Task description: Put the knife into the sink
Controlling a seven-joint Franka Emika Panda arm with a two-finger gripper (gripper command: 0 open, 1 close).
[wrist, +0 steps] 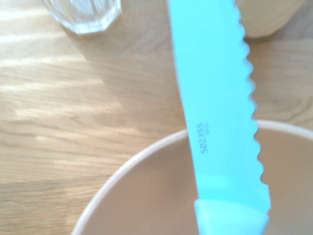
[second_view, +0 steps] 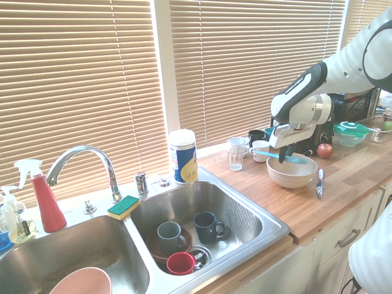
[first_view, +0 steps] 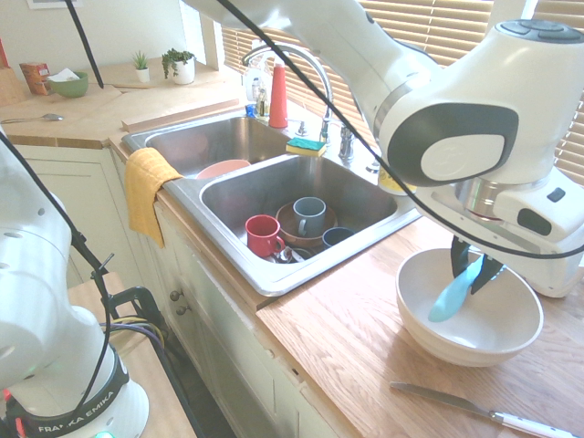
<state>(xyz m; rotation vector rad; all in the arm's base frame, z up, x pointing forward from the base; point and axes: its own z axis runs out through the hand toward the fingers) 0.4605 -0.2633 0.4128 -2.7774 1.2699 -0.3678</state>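
Going left to right in the second exterior view, we start with the pink bowl (second_view: 82, 283) in the nearer-left basin of the stainless steel double sink (second_view: 274, 233). The green-and-yellow sponge (second_view: 124, 207) sits on the divider's back end, and the right basin holds the blue-grey mug (second_view: 170, 237), the red mug (second_view: 180, 263) and the dark mug (second_view: 209, 227). Behind stands the wipes canister (second_view: 183, 157), then the clear glass (second_view: 236, 158) and white mug (second_view: 260, 150) on the counter.

Next comes our turquoise serrated knife (first_view: 453, 295), over the beige bowl (second_view: 291, 177). The gripper (first_view: 474, 272) is closed on it near the join of blade and handle. Its long axis runs nearly level — handle over the bowl, blade reaching past the rim towards the white mug. We can't tell whether it touches the rim.

We judge the grasp made; next we'd lift clear, then carry it left to the right basin, watching that the blade doesn't knock the glass. The white-handled table knife (second_view: 320, 183) lies right of the bowl.
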